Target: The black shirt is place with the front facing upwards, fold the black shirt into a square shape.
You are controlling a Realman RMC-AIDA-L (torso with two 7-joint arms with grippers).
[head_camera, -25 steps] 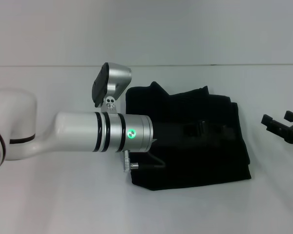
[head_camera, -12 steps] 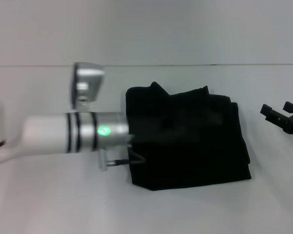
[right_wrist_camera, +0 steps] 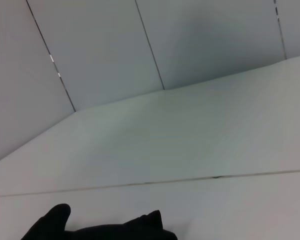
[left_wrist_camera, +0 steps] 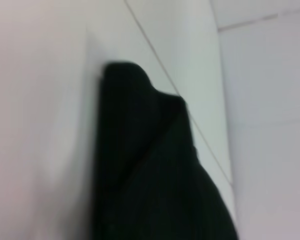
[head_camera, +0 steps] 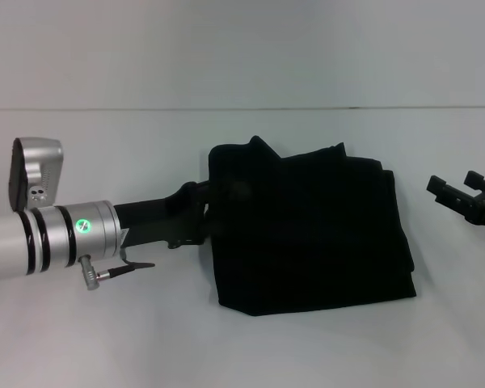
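Observation:
The black shirt (head_camera: 307, 226) lies folded into a rough square at the middle of the white table, with no lettering or label showing. It fills the lower part of the left wrist view (left_wrist_camera: 150, 175). My left gripper (head_camera: 204, 212) is open and empty, low over the table, with its fingertips at the shirt's left edge. My right gripper (head_camera: 461, 192) is open and empty at the far right, well clear of the shirt's right edge. A dark shape (right_wrist_camera: 100, 232) at the edge of the right wrist view is the shirt.
The white table (head_camera: 105, 331) extends on all sides of the shirt. A pale wall (head_camera: 242, 48) rises behind the table's far edge. My left forearm (head_camera: 40, 238) with its cable plug lies across the table's left part.
My left arm has pulled back to the left, off the top of the shirt, so its gripper now sits at the shirt's left edge. The shirt and the right gripper have hardly moved.

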